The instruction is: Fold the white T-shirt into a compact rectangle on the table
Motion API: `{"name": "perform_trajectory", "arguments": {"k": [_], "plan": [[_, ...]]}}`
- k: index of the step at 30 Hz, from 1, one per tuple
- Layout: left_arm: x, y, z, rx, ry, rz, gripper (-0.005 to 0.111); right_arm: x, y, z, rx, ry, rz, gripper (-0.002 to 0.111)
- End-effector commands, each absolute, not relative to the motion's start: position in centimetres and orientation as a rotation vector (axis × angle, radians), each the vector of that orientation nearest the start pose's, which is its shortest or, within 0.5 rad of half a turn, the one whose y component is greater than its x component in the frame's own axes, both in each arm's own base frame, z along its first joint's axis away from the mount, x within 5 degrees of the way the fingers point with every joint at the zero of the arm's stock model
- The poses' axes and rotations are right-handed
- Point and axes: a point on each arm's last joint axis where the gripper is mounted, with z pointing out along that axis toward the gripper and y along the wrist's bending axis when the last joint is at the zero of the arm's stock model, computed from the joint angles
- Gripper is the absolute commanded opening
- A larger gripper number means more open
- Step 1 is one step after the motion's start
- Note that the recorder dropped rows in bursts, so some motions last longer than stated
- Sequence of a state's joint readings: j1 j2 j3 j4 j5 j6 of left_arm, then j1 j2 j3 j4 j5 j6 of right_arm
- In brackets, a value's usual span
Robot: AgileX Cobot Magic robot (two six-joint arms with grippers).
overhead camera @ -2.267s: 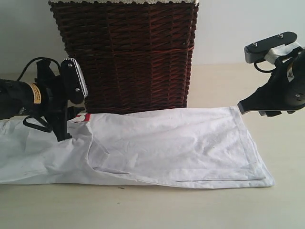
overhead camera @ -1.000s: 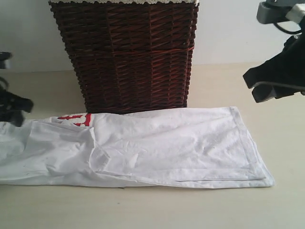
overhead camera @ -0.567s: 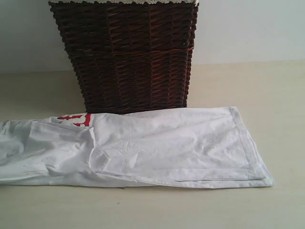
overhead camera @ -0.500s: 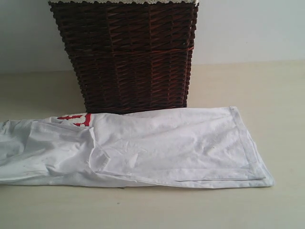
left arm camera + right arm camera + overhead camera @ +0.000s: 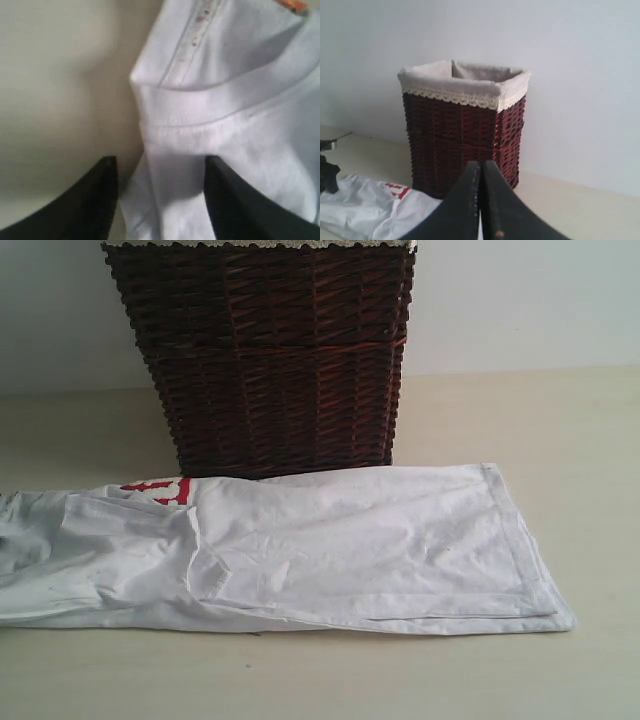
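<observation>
The white T-shirt [image 5: 350,550] lies on the table [image 5: 520,420] as a long flat band in front of the basket, with a bit of red lettering [image 5: 160,488] showing at its far edge. Neither gripper appears in the exterior view. In the left wrist view my left gripper [image 5: 160,160] is open just above the shirt's ribbed neck edge [image 5: 225,105], one finger over bare table, the other over cloth; the orange tag [image 5: 292,5] shows beyond. My right gripper [image 5: 481,162] is shut and empty, raised, facing the basket with the shirt [image 5: 365,205] low to one side.
A tall dark brown wicker basket [image 5: 270,350] with a white lace rim stands right behind the shirt, touching its far edge. It stands just left of the middle in the right wrist view. A dark piece of the left arm [image 5: 326,175] shows at that view's edge.
Both arms have pulled out of the exterior view, left arm to the left, right arm up and right. The right gripper has shut. The shirt lies as before.
</observation>
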State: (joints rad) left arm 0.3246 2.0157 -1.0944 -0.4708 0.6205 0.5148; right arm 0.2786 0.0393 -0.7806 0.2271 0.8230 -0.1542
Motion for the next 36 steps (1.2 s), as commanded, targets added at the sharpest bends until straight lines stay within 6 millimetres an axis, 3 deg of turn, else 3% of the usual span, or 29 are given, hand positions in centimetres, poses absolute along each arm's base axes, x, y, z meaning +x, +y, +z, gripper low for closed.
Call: {"name": "perform_trajectory", "arguments": {"k": [1, 3, 5, 7, 10, 13, 15, 19, 22, 26, 30, 33, 36], "plan": [[33.8, 8.3, 8.0, -0.241, 2.953, -0.471, 0.04, -4.0, -0.2, 36.3, -0.28, 1.538, 0.315, 0.0], [33.4, 7.1, 8.0, -0.177, 2.972, -0.674, 0.028, -3.9, -0.3, 35.9, -0.276, 1.573, 0.304, 0.0], [32.6, 6.2, 8.0, -0.088, 3.016, -0.85, 0.025, -3.6, -0.1, 35.5, -0.275, 1.59, 0.312, 0.0], [32.4, 6.1, 7.6, -0.095, 3.043, -0.881, 0.034, -3.4, -0.1, 35.2, -0.277, 1.605, 0.316, 0.0], [32.6, 6.3, 6.9, -0.131, 3.04, -0.839, 0.057, -3.5, 0.0, 35.0, -0.283, 1.629, 0.317, 0.0], [32.6, 6.4, 6.1, -0.158, 3.043, -0.822, 0.06, -3.6, 0.2, 34.9, -0.29, 1.649, 0.345, 0.0], [32.9, 6.6, 5.8, -0.188, 3.037, -0.794, 0.051, -3.6, 0.2, 34.8, -0.292, 1.654, 0.35, 0.0], [33.0, 6.9, 5.7, -0.161, 3.041, -0.747, 0.001, -3.6, 0.2, 34.8, -0.292, 1.655, 0.355, 0.0], [33.4, 7.6, 6.7, -0.161, 3.086, -0.66, 0.0, -3.6, 0.3, 34.8, -0.305, 1.657, 0.367, 0.0], [34.5, 9.5, 10.4, -0.274, 3.123, -0.37, 0.0, -3.7, 0.4, 34.7, -0.309, 1.669, 0.373, 0.0], [36.2, 10.4, 17.3, -0.327, 3.008, -0.25, 0.0, -3.7, 0.4, 34.6, -0.312, 1.678, 0.376, 0.0], [37.1, 8.5, 22.2, -0.263, 2.929, -0.282, 0.0, -3.7, 0.5, 34.6, -0.314, 1.682, 0.385, 0.0], [37.4, 5.0, 25.3, -0.14, 2.906, -0.3, 0.0, -3.8, 0.5, 34.6, -0.315, 1.683, 0.39, 0.0]]}}
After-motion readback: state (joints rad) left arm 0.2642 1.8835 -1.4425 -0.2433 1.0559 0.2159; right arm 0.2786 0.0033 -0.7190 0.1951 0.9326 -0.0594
